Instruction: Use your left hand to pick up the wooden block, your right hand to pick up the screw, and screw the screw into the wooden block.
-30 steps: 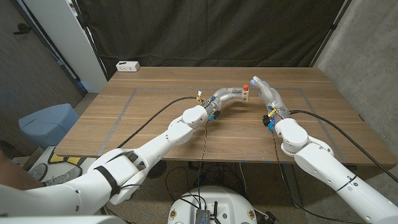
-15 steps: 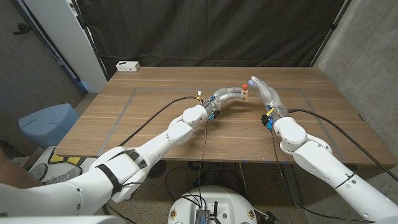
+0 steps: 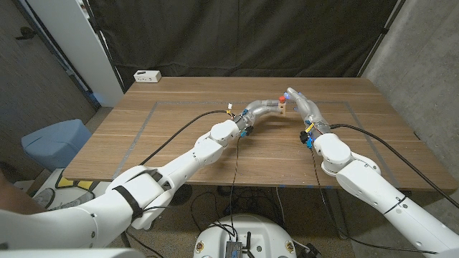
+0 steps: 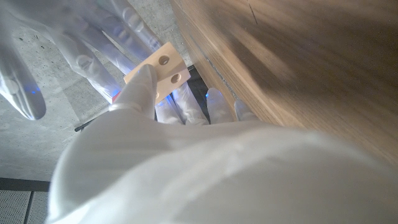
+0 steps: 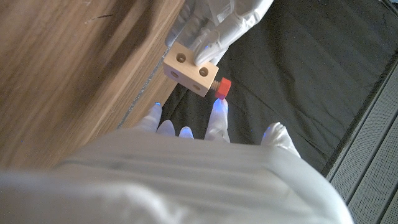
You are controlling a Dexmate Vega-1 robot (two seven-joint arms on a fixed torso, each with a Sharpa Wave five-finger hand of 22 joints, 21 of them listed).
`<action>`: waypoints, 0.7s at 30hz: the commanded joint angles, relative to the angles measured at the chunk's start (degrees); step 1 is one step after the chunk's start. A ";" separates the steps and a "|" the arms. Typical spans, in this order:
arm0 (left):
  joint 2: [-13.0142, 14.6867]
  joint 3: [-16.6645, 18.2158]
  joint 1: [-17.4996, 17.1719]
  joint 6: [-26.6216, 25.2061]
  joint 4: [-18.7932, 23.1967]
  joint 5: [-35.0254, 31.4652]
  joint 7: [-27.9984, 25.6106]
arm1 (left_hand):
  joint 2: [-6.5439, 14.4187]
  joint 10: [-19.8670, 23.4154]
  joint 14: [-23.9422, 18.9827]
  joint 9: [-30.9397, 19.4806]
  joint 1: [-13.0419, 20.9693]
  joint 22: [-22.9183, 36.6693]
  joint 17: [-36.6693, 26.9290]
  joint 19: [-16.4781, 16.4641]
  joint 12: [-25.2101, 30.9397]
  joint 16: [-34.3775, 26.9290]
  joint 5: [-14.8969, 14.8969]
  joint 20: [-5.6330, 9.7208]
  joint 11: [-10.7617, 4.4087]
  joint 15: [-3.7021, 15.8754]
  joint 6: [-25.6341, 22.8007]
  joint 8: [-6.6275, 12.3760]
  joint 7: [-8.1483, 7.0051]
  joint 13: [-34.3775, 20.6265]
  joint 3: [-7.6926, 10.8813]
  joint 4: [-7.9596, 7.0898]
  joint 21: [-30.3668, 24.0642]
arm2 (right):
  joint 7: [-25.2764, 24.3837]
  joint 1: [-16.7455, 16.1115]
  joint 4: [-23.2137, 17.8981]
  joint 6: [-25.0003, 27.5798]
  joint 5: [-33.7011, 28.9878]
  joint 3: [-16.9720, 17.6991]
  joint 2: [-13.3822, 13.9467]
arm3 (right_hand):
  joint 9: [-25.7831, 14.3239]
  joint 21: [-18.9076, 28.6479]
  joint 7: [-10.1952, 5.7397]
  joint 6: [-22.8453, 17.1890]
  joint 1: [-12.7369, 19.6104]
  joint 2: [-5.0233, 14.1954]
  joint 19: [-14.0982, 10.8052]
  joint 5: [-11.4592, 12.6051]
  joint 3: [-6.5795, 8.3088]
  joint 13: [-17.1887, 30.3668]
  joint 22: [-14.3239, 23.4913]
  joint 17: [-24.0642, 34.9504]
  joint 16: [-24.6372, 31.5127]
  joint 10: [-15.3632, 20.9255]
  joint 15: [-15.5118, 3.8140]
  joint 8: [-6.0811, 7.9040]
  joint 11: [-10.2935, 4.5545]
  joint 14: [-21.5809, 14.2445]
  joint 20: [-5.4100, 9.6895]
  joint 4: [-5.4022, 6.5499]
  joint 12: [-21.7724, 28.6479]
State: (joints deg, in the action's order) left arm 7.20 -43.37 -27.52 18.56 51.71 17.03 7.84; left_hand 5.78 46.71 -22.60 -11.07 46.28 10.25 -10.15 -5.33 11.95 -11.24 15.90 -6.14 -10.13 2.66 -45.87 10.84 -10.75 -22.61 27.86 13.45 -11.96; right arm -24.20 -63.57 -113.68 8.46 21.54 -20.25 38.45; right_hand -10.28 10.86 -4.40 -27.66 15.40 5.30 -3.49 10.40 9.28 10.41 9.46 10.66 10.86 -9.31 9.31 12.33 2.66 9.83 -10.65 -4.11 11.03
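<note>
Above the desk [image 3: 179,122] the left hand [image 3: 264,110] grips the block [image 3: 284,108], its red screw [image 3: 280,98] on top, while the right hand's [image 3: 301,102] fingers [image 5: 218,114], spread and empty, reach beside the screw.

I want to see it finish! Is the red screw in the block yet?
Partly. Done: the left hand holds the wooden block up, and the red screw sticks out of its side. In hand: the right hand has fingers by the head. Left: turning it fully in.
</note>
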 commanded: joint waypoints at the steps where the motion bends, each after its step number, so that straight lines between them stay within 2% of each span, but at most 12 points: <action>1: 0.00 0.07 0.11 -0.10 -0.24 0.09 0.17 | 3.04 0.50 -0.62 -0.26 -2.45 0.32 0.01 -0.44 0.40 -0.25 0.28 -0.25 0.09 -0.20 -4.75 0.53 3.55 -0.19 4.15 -4.18 -0.10 | 0.13 0.47 0.24 0.12 0.12 -0.60 -0.14 | -0.15 0.24 0.00 -0.82 0.11 0.29 -0.64 0.13 0.08 -0.05 0.26 0.13 0.51 0.33 -0.32 0.54 -0.49 1.72 -0.30 -0.40 0.30; 21: 0.25 0.04 -0.54 -0.62 0.76 0.13 -0.22 | 3.14 0.42 -0.62 -0.27 -2.53 0.32 -0.01 -0.46 0.38 -0.25 0.29 -0.28 0.13 -0.21 -4.65 0.48 3.63 -0.23 4.20 -4.25 -0.09 | -1.26 -0.65 -0.72 0.31 -0.23 -0.30 -0.06 | -0.18 0.35 0.18 -3.53 0.31 0.67 -1.40 0.13 0.47 -0.06 0.26 0.12 0.81 2.04 -0.75 0.76 -1.46 0.63 -0.72 -0.78 0.65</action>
State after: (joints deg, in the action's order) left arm 7.41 -43.29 -27.78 18.25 52.16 17.12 7.78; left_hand 5.78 46.41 -22.60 -11.06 46.28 10.25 -10.15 -5.33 11.97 -11.24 15.95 -6.14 -10.04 2.66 -45.87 10.84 -10.75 -22.75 27.93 13.53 -11.96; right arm -24.54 -63.60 -113.90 8.66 21.58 -20.73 38.38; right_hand -10.25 10.86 -4.30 -30.62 15.42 5.32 -4.52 10.40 9.76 10.41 9.46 10.66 11.30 -7.68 8.88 12.77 1.02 9.84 -11.26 -4.59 11.26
